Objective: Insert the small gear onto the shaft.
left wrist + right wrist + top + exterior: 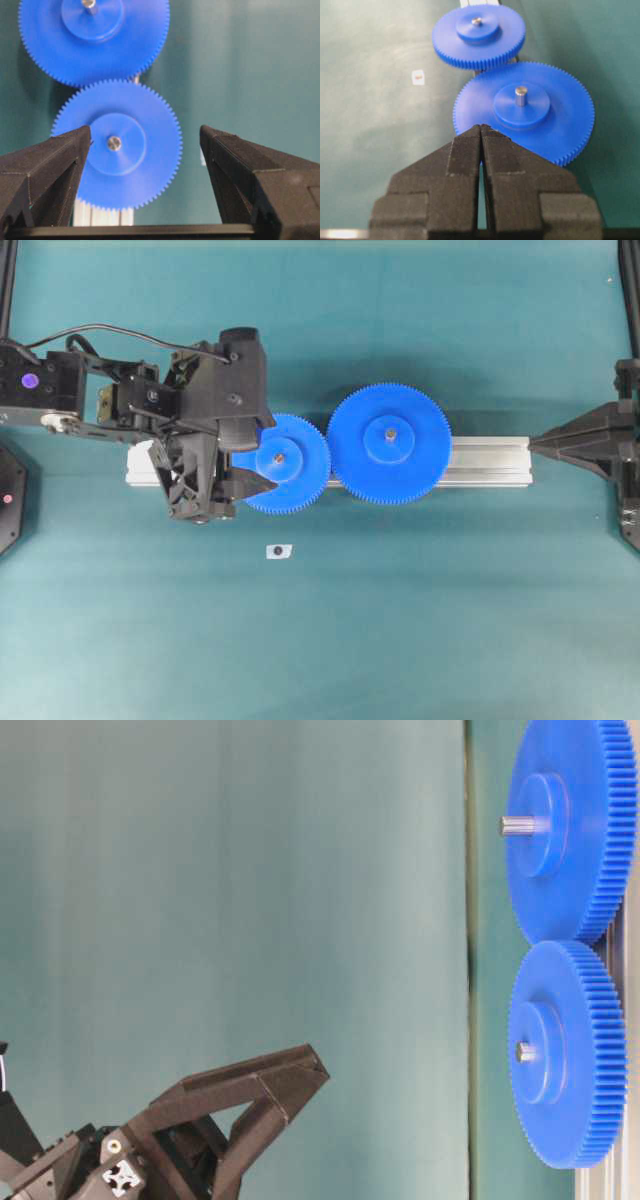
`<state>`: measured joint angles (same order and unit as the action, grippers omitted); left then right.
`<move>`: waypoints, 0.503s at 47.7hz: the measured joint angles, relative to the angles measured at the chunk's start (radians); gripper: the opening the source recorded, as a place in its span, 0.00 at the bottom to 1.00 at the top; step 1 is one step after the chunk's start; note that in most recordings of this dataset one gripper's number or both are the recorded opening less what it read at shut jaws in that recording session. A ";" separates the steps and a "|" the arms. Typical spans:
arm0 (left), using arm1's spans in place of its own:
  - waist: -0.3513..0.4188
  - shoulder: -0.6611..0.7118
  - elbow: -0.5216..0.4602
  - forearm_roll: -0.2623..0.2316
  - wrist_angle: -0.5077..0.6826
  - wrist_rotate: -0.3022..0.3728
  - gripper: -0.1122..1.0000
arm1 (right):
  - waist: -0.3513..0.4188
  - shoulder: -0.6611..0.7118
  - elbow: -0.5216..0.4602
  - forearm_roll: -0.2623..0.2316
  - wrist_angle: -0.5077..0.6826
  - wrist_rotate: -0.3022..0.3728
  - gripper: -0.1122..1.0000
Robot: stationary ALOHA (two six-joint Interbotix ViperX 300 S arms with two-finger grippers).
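The small gear (290,475) lies flat on the rail with the shaft (279,457) showing as a silver tip in its hub hole. In the left wrist view the shaft (114,143) sits in the middle of the small gear (125,175). My left gripper (145,131) hangs open above it, holding nothing. One finger overlaps the gear's left edge and the other stands off to its right. From table level the left gripper (318,1072) is well clear of the small gear (575,1100). My right gripper (481,127) is shut and empty, off the rail's right end (533,445).
The larger blue gear (388,444) meshes with the small one on its own grey pin (520,95). The ribbed aluminium rail (490,460) runs under both. A small white tag (279,551) lies on the teal mat in front of the small gear.
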<state>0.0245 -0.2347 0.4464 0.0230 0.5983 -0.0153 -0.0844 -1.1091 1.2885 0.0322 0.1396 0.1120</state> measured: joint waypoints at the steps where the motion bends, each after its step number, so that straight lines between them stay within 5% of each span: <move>1: 0.000 0.000 0.000 0.000 0.000 -0.002 0.85 | 0.000 -0.002 0.000 0.000 0.000 0.000 0.12; 24: -0.002 0.000 0.008 -0.002 0.000 -0.002 0.85 | 0.000 -0.009 0.005 0.000 0.000 0.000 0.12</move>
<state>0.0230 -0.2347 0.4541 0.0215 0.5983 -0.0169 -0.0844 -1.1183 1.2931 0.0322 0.1396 0.1120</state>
